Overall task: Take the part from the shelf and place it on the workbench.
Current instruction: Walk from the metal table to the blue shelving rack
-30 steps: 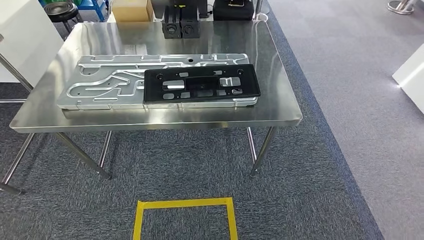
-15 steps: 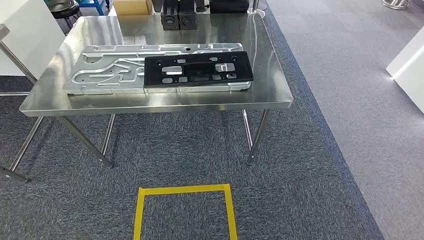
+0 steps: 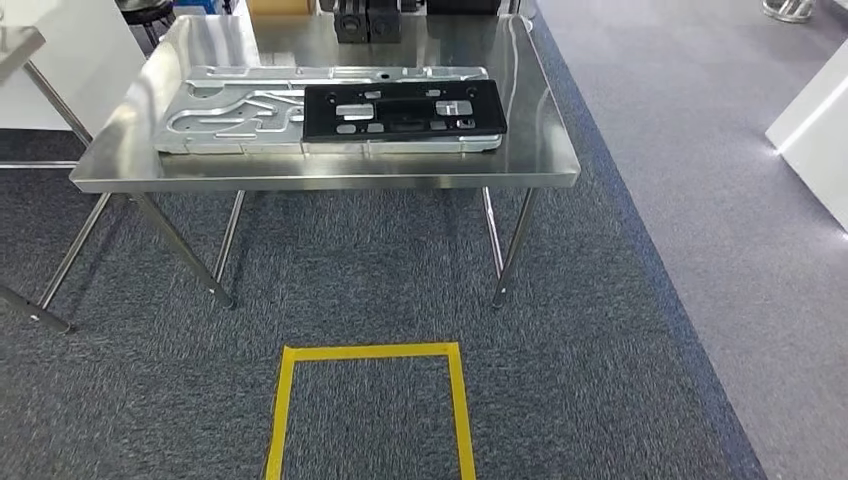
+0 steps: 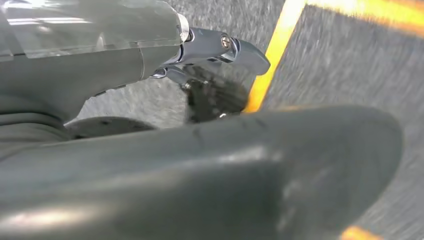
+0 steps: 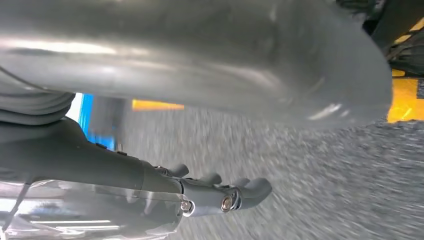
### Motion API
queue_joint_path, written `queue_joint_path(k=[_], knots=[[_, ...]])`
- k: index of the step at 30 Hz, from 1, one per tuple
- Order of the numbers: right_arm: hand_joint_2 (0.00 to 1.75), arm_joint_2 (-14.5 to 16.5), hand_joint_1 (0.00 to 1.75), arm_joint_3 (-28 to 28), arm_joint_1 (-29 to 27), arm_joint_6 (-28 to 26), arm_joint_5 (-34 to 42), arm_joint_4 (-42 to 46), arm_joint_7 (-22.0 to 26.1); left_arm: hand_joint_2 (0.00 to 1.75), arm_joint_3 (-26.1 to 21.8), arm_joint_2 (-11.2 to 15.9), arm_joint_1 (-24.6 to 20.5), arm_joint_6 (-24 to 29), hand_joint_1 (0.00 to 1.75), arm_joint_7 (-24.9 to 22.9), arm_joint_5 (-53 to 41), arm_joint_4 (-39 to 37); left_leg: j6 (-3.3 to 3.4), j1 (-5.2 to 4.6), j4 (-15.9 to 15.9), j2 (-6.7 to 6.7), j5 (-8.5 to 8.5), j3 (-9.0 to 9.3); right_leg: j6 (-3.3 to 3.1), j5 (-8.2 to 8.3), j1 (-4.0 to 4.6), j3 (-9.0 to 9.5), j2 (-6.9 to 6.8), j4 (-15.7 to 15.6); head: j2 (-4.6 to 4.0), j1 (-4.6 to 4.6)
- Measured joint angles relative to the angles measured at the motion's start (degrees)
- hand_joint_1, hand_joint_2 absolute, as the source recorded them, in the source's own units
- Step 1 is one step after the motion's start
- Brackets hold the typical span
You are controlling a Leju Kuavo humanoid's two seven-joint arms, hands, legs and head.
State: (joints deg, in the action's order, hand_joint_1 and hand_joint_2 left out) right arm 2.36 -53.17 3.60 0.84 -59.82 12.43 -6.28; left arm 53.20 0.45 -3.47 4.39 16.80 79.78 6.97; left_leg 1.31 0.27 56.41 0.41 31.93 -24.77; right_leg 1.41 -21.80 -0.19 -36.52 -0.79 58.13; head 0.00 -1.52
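Head view: black plastic part (image 3: 405, 110) lay flat on the steel table (image 3: 330, 170), stacked on a larger silver metal plate (image 3: 250, 110) and covering that plate's right half. Long axis ran left-right, parallel to the table's near edge; holed face up, right end near the table's right side. Its right end looked about flush with the plate's right end. Judging by that, placement looked done. Yellow tape square (image 3: 370, 410) on the carpet in front of the table, well apart from its legs.

Risk: the part sat on a raised, ribbed plate, not on bare table, so a knock to a table leg while the robot was moving nearby could slide it off the plate.

Left wrist view: left hand (image 4: 200, 165) hung over the carpet near the yellow tape, nothing in it. Thumb blocked most of the frame; fingers (image 4: 225, 47) looked loosely bent, but I couldn't tell whether they were released or clenched.

Right wrist view: right hand (image 5: 200, 75) also hung over the carpet, holding nothing. Fingers (image 5: 235, 192) extended in a row, not gripping. Picture blurred, so a swinging arm clipping the table is the other hazard
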Motion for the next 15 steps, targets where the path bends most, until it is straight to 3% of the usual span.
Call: queue_joint_path(k=[1,2,5,6,7,8,10,12,13,15], knots=[[0.0,0.12,0.0,-0.87,-0.28,-0.13,0.59,-0.13,-0.42,0.0,1.09,-0.01,0.17,-0.62,0.0,-0.29,-0.82,0.01,0.46,0.04,-0.01,0.14,-0.61,-0.49,0.32,-0.79,-0.13,-0.29,0.1,0.47,0.0,-0.01],[0.0,0.27,0.0,-1.58,-0.56,-0.31,0.9,-0.26,-0.69,0.0,2.07,0.03,0.31,-1.09,0.0,-0.51,-1.34,0.01,0.86,0.1,-0.08,0.29,-1.33,-1.17,0.64,-2.79,-0.28,-0.76,0.23,1.85,0.0,-0.01],[0.0,0.82,0.0,-2.76,-1.15,-0.61,1.2,-0.58,-0.95,0.0,3.91,0.27,0.49,-1.72,0.0,-0.77,-1.77,0.01,1.36,0.11,0.03,0.45,-3.53,-3.88,1.36,-11.56,-0.59,-2.91,0.46,11.35,0.0,-0.01],[0.0,0.97,0.0,-3.01,-1.23,-0.61,1.22,-0.68,-0.95,0.0,4.28,0.37,0.53,-1.76,0.0,-0.78,-1.79,0.01,1.34,0.06,0.14,0.48,-4.24,-4.86,1.5,-12.63,-0.66,-3.23,0.46,14.45,0.0,-0.01],[0.0,1.07,0.0,-3.25,-1.25,-0.6,1.22,-0.74,-0.95,0.0,4.62,0.46,0.55,-1.8,0.0,-0.78,-1.79,0.01,1.28,0.0,0.27,0.51,-4.93,-5.83,1.54,-12.25,-0.68,-2.83,0.47,16.16,0.0,-0.01],[0.0,1.15,0.0,-3.44,-1.24,-0.6,1.22,-0.78,-0.95,0.0,4.92,0.52,0.56,-1.8,0.0,-0.78,-1.8,0.01,1.18,-0.05,0.42,0.53,-5.57,-6.78,1.47,-10.82,-0.68,-1.46,0.48,15.9,0.0,-0.01],[0.0,1.17,0.0,-3.66,-1.18,-0.61,1.22,-0.78,-0.95,0.0,5.32,0.55,0.54,-1.81,0.0,-0.79,-1.8,0.01,0.92,-0.12,0.69,0.51,-6.74,-8.36,0.87,-8.1,-0.56,4.42,0.55,9.3,0.0,-0.01],[0.0,1.16,0.0,-3.8,-1.02,-0.62,1.24,-0.77,-0.95,0.0,5.56,0.52,0.52,-1.82,0.0,-0.8,-1.82,0.02,0.44,-0.25,0.88,0.46,-7.77,-9.2,-0.03,-8.54,-0.18,10.86,0.63,0.05,0.0,-0.01],[0.0,1.19,0.0,-3.9,-0.95,-0.62,1.24,-0.77,-0.94,0.0,5.66,0.52,0.5,-1.83,0.0,-0.81,-1.83,0.03,0.12,-0.25,0.86,0.48,-8.3,-9.38,-0.44,-9.18,0.04,12.57,0.68,-2.75,0.0,-0.01],[0.0,1.28,0.0,-4.09,-0.93,-0.61,1.24,-0.8,-0.94,0.0,5.86,0.58,0.55,-1.82,0.0,-0.81,-1.84,0.02,-0.61,-0.2,0.65,0.51,-9.29,-9.72,-1.13,-8.9,0.14,12.74,0.63,-4.35,0.0,-0.01]])
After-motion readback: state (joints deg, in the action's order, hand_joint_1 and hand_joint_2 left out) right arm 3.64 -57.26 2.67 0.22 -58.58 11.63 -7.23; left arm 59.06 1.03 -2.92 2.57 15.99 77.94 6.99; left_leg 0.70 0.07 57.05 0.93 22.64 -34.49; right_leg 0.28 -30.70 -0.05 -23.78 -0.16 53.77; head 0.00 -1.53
